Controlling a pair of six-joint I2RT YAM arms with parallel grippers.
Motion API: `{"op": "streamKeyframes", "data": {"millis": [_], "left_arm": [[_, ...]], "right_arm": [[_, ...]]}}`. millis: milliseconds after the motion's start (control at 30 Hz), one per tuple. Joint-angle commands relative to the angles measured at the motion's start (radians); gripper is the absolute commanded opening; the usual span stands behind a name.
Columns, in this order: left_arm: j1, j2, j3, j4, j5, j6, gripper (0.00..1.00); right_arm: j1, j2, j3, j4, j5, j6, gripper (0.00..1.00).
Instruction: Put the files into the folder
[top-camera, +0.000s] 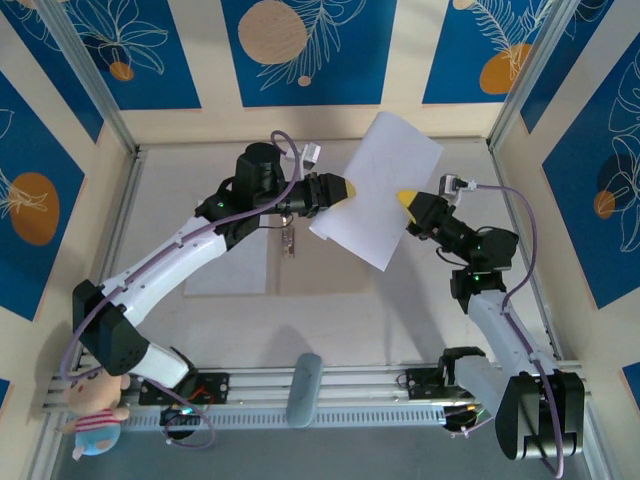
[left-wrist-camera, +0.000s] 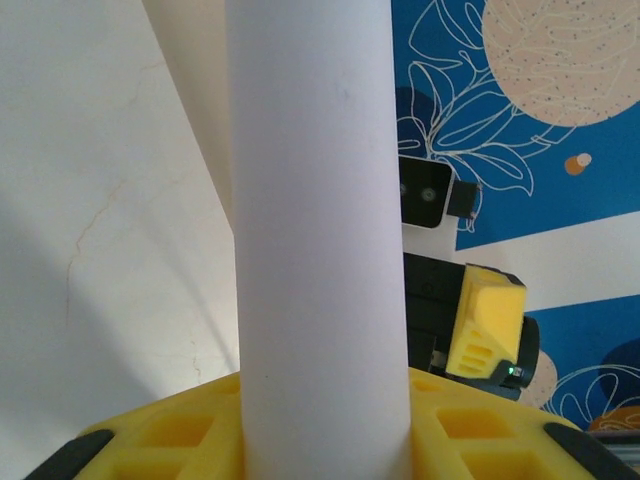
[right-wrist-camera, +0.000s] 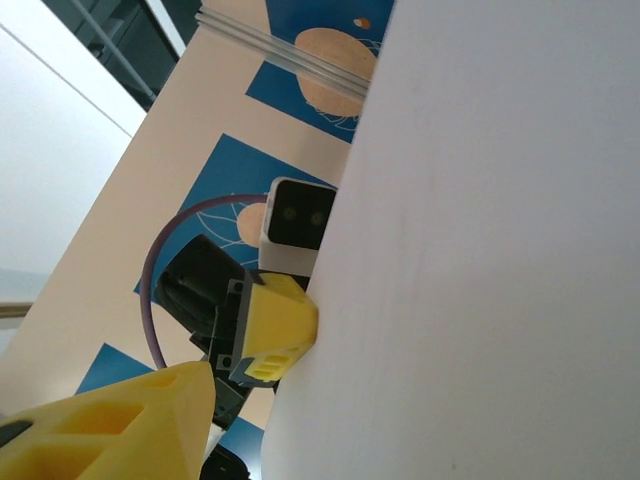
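Note:
One file, a white sheet (top-camera: 378, 190), hangs tilted in the air over the middle of the table. My left gripper (top-camera: 335, 190) is part open around its left edge; in the left wrist view the sheet (left-wrist-camera: 320, 220) rises upright from between the yellow jaws of that gripper (left-wrist-camera: 325, 435). My right gripper (top-camera: 408, 200) is at the sheet's right edge. In the right wrist view one of its yellow fingers (right-wrist-camera: 110, 425) stands apart from the sheet (right-wrist-camera: 480, 260), which hides the other finger. A pale flat rectangle (top-camera: 228, 268) lies on the table under the left arm; I cannot tell whether it is a file or the folder.
Patterned walls close the table in at the back and on both sides. A grey oblong object (top-camera: 303, 390) rests on the rail at the near edge. A plush toy (top-camera: 95, 418) sits at the near left corner. A small metal piece (top-camera: 288, 240) lies below the left wrist.

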Motion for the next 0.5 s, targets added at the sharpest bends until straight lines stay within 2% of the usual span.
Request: {"op": "streamKeyframes", "data": {"millis": [0, 167, 467], "left_arm": [[0.010, -0.018, -0.019, 0.047, 0.031, 0.030, 0.35], [0.012, -0.018, -0.024, 0.044, 0.028, 0.048, 0.35], [0.015, -0.024, -0.013, 0.021, 0.030, 0.077, 0.35]], "right_arm": [[-0.004, -0.024, 0.040, -0.048, 0.028, 0.019, 0.58], [-0.006, -0.046, 0.049, -0.116, 0.040, 0.002, 0.52], [-0.005, -0.053, 0.050, -0.137, 0.045, -0.004, 0.43]]}}
